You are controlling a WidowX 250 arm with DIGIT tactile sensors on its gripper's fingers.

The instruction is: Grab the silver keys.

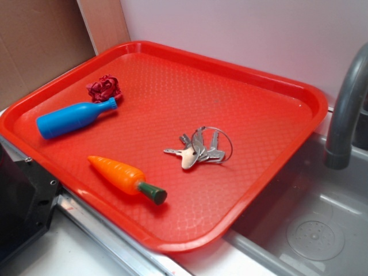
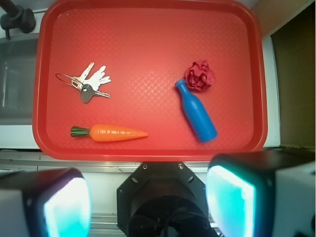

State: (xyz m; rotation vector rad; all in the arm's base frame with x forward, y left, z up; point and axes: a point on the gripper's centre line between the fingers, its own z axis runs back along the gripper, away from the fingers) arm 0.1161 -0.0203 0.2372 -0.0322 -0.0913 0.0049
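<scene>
Keys untouched on red tray

Silver keys (image 1: 198, 150) lie fanned on the red tray (image 1: 270, 80), apart from the toy carrot (image 1: 126, 178), blue bottle (image 1: 75, 119) and crumpled red wad (image 1: 104, 88). Seen from the wrist view, the tool (image 2: 148, 197) hangs above the tray's near edge, fingers (image 2: 64, 205) spread wide, pinching nothing.

Gripper (image 2: 148, 197) fingertips cut off below
</scene>
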